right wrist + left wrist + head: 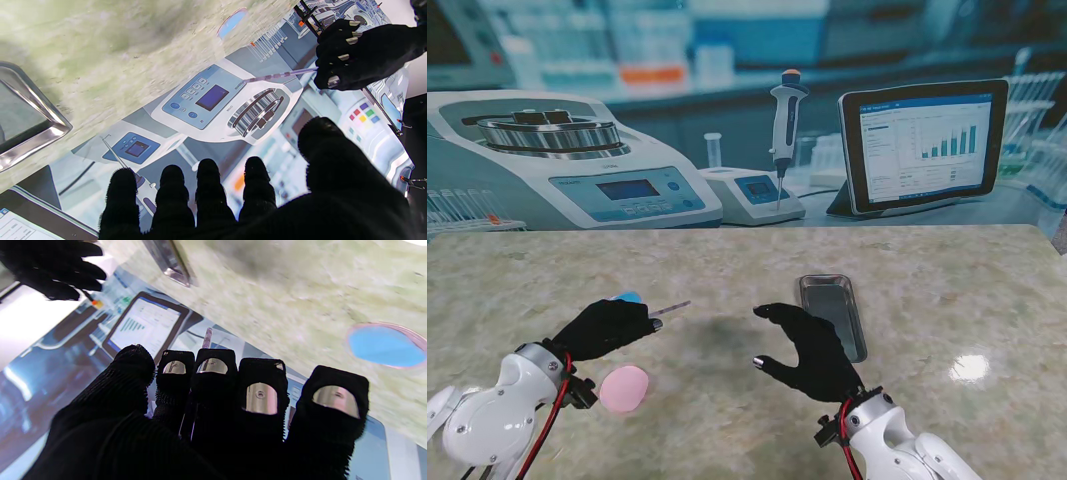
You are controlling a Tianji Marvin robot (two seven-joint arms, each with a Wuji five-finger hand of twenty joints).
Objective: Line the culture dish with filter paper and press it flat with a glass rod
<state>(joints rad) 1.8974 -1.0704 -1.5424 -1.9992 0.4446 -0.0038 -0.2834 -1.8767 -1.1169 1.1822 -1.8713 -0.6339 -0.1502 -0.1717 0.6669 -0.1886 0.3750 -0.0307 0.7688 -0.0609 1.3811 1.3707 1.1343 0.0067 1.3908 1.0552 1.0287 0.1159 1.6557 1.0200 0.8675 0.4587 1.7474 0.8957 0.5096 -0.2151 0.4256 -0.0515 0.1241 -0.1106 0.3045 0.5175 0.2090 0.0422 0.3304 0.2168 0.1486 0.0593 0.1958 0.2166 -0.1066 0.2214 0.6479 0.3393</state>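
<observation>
Rod: clamped in left hand, fingers curled tight round one end, tip jutting right, raised off table.
Grip: thin glass between gloved fingers, only a short stub showing past them in left wrist view; likely to slide or swing if wrist turns fast.
Right hand: empty, fingers spread and half curled, hovering just left of tray.
Dish: blue disc with clear rim, mostly hidden behind left hand from the stand; seen whole in left wrist view, flat on table.
Pink disc: near left wrist, nearer to me than dish; paper or lid, cannot tell.
Lining: cannot tell whether paper already sits in dish.
Risks: rod tip striking dish rim and skidding it, nothing steadying dish; pressing hard could crack glass; angled press could crease or drag paper; arms close enough to collide mid-table.
</observation>
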